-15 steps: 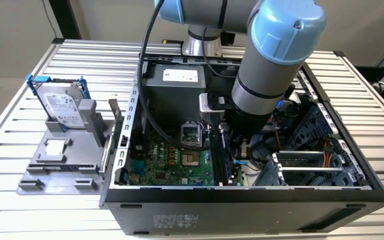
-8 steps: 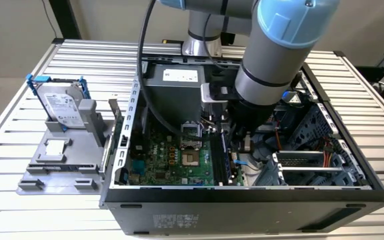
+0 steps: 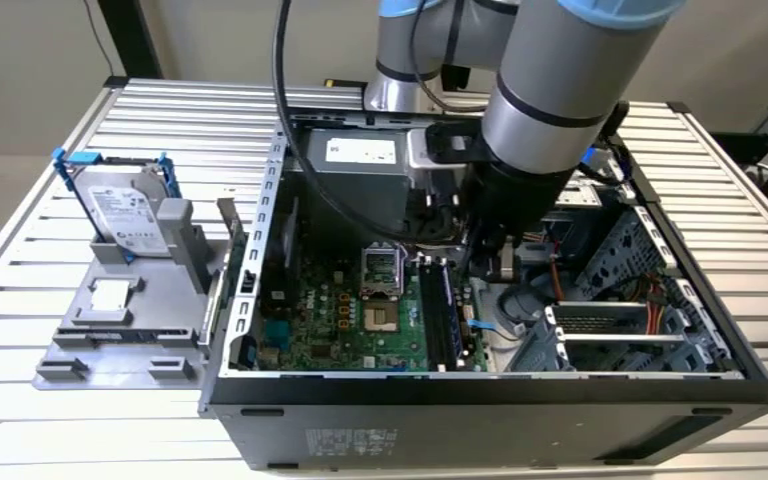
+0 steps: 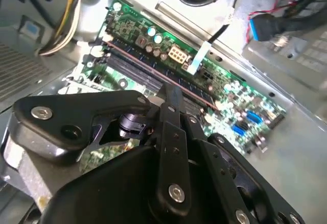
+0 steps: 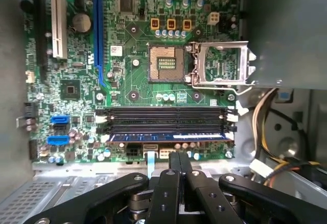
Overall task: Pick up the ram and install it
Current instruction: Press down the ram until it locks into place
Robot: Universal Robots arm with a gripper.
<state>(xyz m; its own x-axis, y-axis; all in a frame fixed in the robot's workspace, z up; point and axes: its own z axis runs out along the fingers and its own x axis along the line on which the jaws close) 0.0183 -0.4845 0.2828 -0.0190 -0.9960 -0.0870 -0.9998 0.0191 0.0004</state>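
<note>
The ram (image 5: 168,138) is a long thin stick standing on edge in the motherboard slot nearest my gripper, beside the empty black slots (image 5: 168,114). In the second wrist view the ram (image 4: 138,60) shows as a thin brown line across the green board. My gripper (image 5: 179,156) is shut, fingers together with nothing between them, tips right over the middle of the stick. Its tips (image 4: 171,92) are still above the ram's top edge. In the exterior view the gripper (image 3: 498,265) reaches down inside the open computer case, next to the ram (image 3: 442,315).
The open CPU socket (image 5: 166,63) lies beyond the slots. Yellow and black cables (image 5: 271,112) hang beside the slots. A power supply (image 3: 357,160) and drive cage (image 3: 611,325) crowd the arm. Outside the case, a hard drive (image 3: 124,210) in a blue bracket stands on a grey fixture (image 3: 117,345).
</note>
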